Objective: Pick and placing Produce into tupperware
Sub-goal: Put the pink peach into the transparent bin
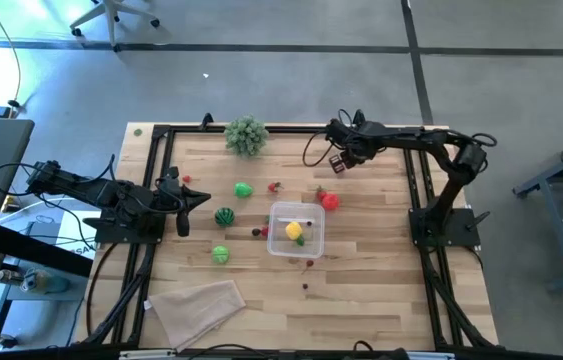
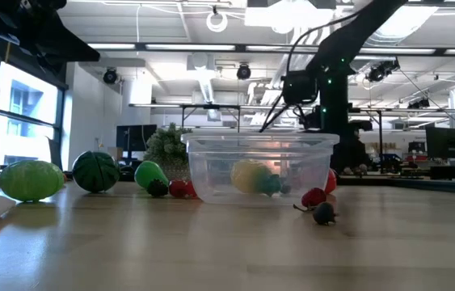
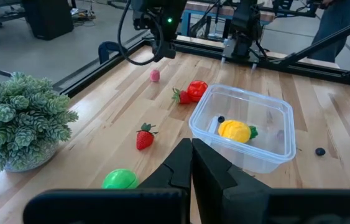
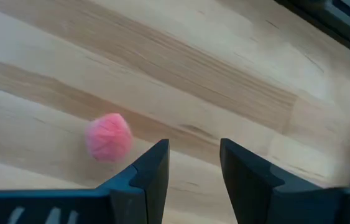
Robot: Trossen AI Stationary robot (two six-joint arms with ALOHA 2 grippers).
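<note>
Grey concrete floor (image 1: 291,70) around the table; office chair base (image 1: 116,18) beyond. Tall windows (image 2: 13,113), ceiling strip lights (image 2: 203,47).

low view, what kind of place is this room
Likely a robotics lab or workshop: exposed ceiling ducts, desks with monitors behind, and a pale wooden-plank table in a black metal frame.
</note>
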